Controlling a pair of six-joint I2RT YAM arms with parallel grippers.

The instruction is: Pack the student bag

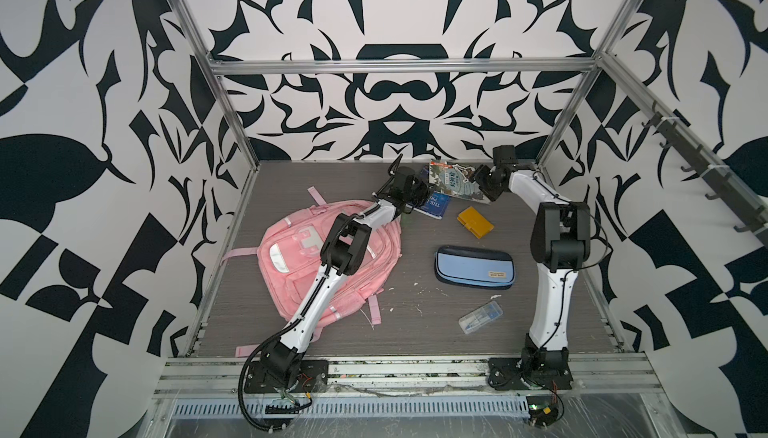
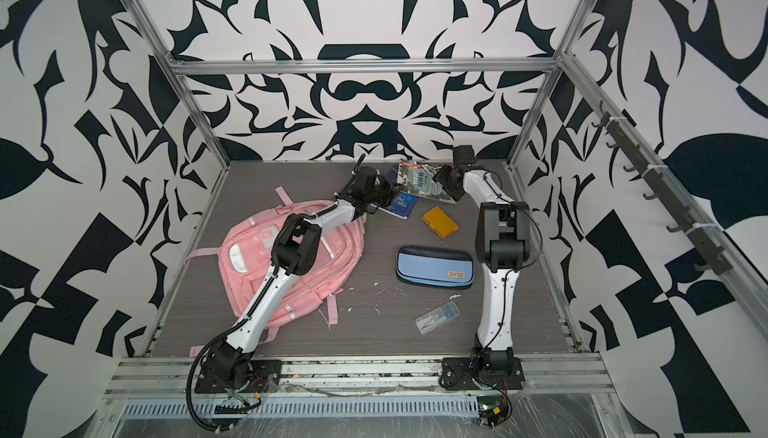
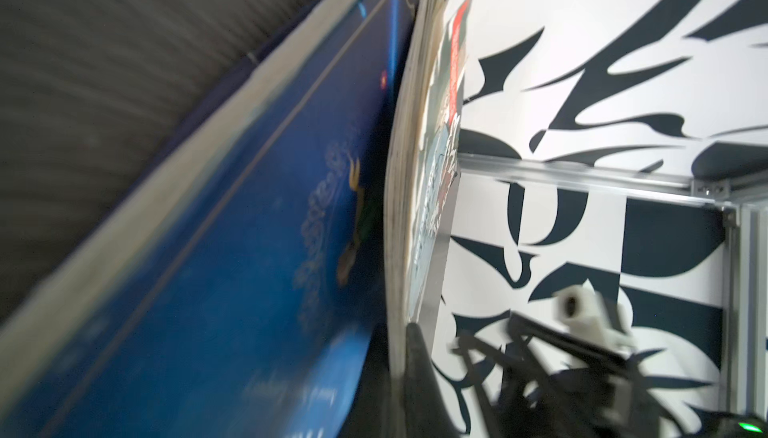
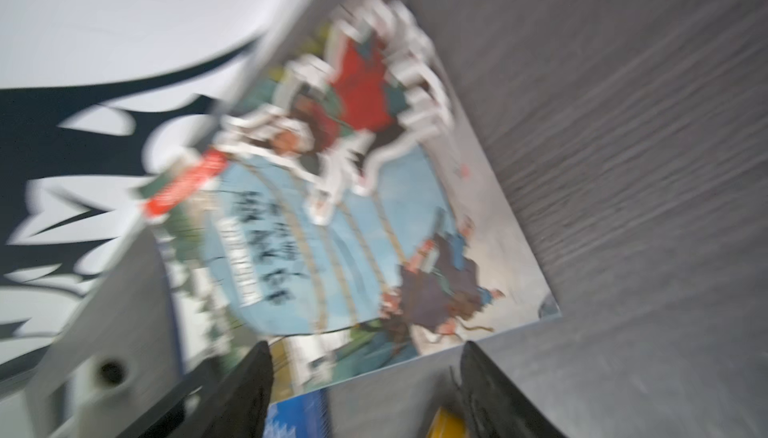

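One student bag, contents hidden

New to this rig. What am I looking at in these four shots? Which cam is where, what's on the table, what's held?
Two robot arms are mounted at the near edge of a table, each ending in a two-finger gripper. The top views come from two cameras overhead. The blurry close-ups come from cameras on the arms' wrists.

On the table lie the student bag (a pink backpack), a blue pencil case, a yellow case and a clear plastic box. At the far side is a blue book with an illustrated book on it.

The left gripper is shut, apparently pinching the illustrated book's edge. The right gripper is open and holds nothing.
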